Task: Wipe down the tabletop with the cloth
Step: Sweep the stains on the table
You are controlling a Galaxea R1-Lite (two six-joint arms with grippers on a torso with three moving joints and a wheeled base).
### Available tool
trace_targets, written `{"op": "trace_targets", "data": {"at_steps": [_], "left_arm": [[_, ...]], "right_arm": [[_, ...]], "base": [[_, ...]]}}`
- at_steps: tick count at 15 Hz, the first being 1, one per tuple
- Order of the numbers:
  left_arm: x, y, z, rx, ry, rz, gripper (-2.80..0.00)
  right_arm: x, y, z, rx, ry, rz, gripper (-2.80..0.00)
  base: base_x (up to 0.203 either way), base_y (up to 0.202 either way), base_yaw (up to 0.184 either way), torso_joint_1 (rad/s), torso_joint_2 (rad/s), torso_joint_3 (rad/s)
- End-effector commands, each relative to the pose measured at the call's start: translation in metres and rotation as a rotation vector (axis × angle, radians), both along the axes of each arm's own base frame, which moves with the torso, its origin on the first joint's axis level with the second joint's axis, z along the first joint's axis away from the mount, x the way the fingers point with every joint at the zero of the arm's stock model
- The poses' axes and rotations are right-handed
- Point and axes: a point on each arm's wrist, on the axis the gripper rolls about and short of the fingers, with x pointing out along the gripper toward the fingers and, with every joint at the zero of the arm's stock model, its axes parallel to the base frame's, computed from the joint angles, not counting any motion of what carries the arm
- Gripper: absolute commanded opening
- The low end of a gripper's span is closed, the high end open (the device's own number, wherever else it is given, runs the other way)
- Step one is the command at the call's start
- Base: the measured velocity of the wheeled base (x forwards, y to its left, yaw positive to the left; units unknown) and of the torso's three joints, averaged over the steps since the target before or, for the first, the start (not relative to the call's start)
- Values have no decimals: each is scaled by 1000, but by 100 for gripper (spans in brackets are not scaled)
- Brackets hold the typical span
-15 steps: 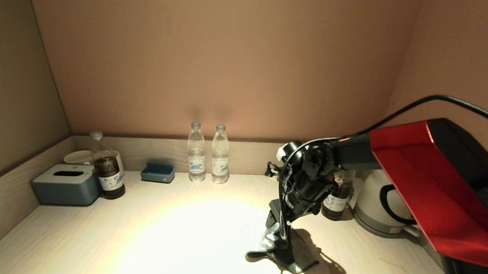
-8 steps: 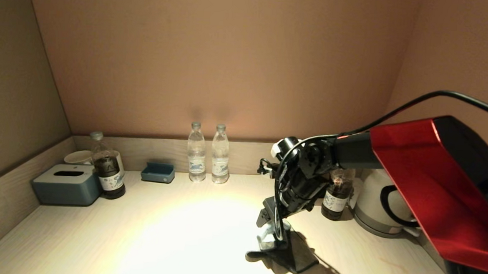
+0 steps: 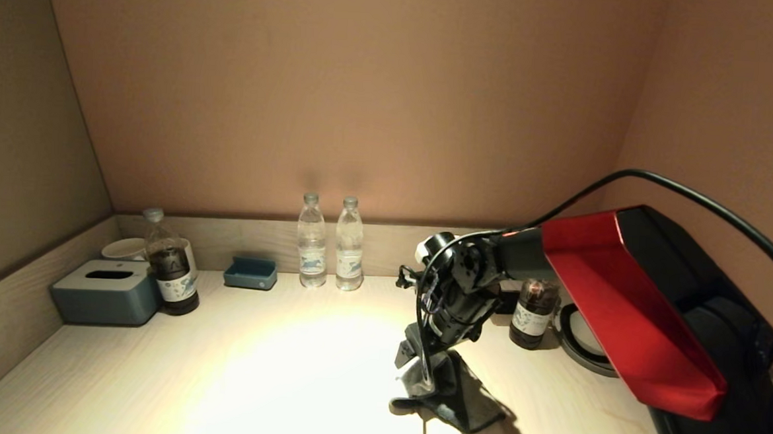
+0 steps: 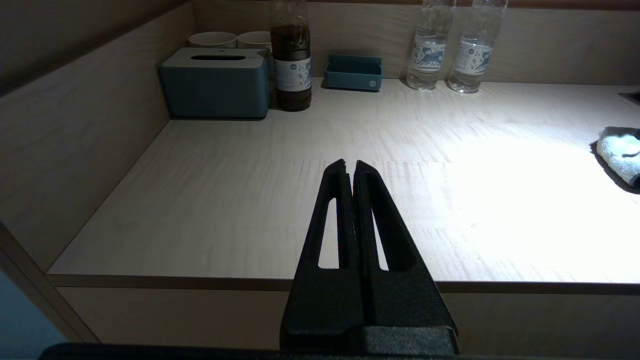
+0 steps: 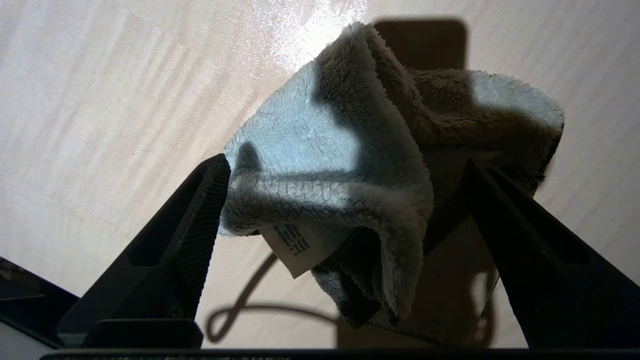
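A fluffy light grey cloth (image 3: 446,395) lies crumpled on the pale wood tabletop (image 3: 253,369), right of the middle. My right gripper (image 3: 418,367) points down over it. In the right wrist view the right gripper (image 5: 346,162) is open, its two fingers wide apart on either side of the cloth (image 5: 320,145). One finger (image 5: 210,200) touches the cloth's edge. My left gripper (image 4: 350,162) is shut and empty, parked at the table's front edge. The cloth also shows far to one side in the left wrist view (image 4: 620,152).
Two clear water bottles (image 3: 329,244) stand at the back wall. A blue tissue box (image 3: 106,291), a dark bottle (image 3: 171,265), cups and a small blue tray (image 3: 250,273) are at the back left. Another dark bottle (image 3: 532,310) and a kettle base (image 3: 581,349) are at the right.
My right arm has swung left and lowered, carrying the gripper leftward over the cloth. The cloth has stayed in place. The arm now covers most of the kettle.
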Motion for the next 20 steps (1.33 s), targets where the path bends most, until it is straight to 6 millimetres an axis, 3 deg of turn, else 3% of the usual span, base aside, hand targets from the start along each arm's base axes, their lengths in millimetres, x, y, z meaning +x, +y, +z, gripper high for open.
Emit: {"op": "trace_targets", "data": {"at_steps": [1, 13, 14, 20], "left_arm": [[0, 0, 0, 0, 0, 0, -280], [0, 0, 0, 0, 0, 0, -280], [0, 0, 0, 0, 1, 0, -280], [0, 0, 0, 0, 1, 0, -280]], "right_arm": [[2, 1, -14, -15, 33, 1, 0], [4, 1, -34, -31, 81, -8, 0], [4, 1, -34, -31, 81, -8, -280], [4, 2, -32, 0, 93, -4, -280]], "base": [[0, 0, 0, 0, 0, 0], [0, 0, 0, 0, 0, 0], [0, 0, 0, 0, 0, 0], [0, 0, 0, 0, 0, 0]]}}
